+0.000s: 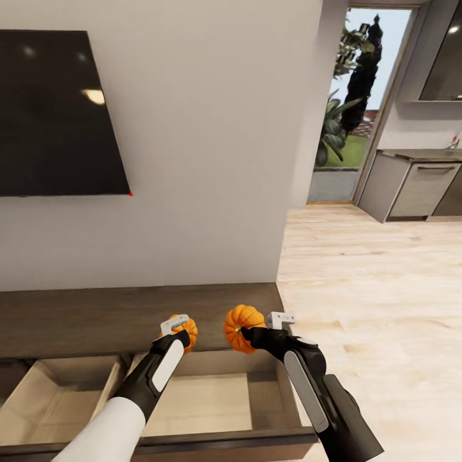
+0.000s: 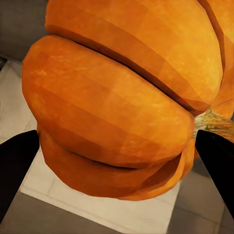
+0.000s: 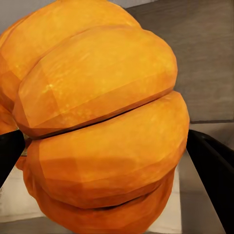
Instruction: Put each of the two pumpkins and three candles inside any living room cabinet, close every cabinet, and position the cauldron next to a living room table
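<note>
I hold two orange ribbed pumpkins above the long dark-brown cabinet (image 1: 128,314). My left gripper (image 1: 183,333) is shut on the left pumpkin (image 1: 188,330), which looms large in the left wrist view (image 2: 117,107) between the dark fingers (image 2: 17,170). My right gripper (image 1: 247,333) is shut on the right pumpkin (image 1: 242,326), seen up close in the right wrist view (image 3: 102,122). Both pumpkins hang over the back edge of an open drawer (image 1: 212,401) with a pale wood interior. The candles and the cauldron are out of view.
A second open drawer (image 1: 58,398) lies to the left. A dark TV screen (image 1: 58,115) hangs on the white wall above the cabinet. To the right, pale wood floor (image 1: 385,289) runs toward grey kitchen cupboards (image 1: 417,186) and a glass door (image 1: 353,102).
</note>
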Motion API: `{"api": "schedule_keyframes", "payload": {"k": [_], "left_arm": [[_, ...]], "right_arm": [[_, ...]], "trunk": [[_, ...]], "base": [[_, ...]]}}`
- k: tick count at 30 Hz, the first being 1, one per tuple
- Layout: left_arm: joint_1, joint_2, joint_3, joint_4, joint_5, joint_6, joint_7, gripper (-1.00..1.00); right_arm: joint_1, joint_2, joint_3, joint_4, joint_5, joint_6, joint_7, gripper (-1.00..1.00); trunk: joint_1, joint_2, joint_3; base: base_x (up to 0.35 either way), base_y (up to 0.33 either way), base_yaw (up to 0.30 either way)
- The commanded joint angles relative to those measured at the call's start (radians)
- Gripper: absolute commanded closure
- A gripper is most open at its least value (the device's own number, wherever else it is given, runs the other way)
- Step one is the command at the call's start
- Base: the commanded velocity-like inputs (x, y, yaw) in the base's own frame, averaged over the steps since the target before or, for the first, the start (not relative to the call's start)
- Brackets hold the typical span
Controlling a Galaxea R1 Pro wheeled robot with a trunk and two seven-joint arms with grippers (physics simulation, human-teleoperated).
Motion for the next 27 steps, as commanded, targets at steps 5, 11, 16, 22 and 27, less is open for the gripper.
{"api": "schedule_keyframes", "payload": {"k": [5,11,16,22,27], "left_arm": [[-0.001,0.0,-0.003,-0.002,0.008,0.003,0.009,1.0],[-0.001,0.0,0.0,-0.004,0.009,0.003,0.013,1.0],[-0.001,0.0,0.003,-0.051,0.01,0.015,0.02,1.0],[-0.001,-0.003,0.005,-0.072,0.012,0.057,0.027,1.0],[-0.001,-0.008,0.032,-0.115,0.015,0.203,0.111,1.0]], "right_arm": [[-0.001,0.0,0.001,-0.001,-0.01,0.002,-0.01,1.0],[-0.001,0.003,-0.001,0.007,-0.012,0.009,-0.011,1.0],[-0.003,0.006,-0.003,0.016,-0.014,0.015,-0.014,1.0],[-0.01,0.009,-0.005,0.054,-0.013,0.027,-0.015,1.0],[-0.023,0.009,-0.007,0.063,-0.013,0.068,-0.016,1.0]], "trunk": [[0.0,0.0,-0.001],[0.0,0.0,-0.001],[0.008,-0.014,-0.007],[0.012,-0.021,-0.01],[0.023,-0.042,-0.02]], "base": [[0.042,0.062,0.0],[0.003,0.094,0.0],[0.0,0.005,0.0],[0.0,0.0,0.0],[0.0,0.0,0.0]]}}
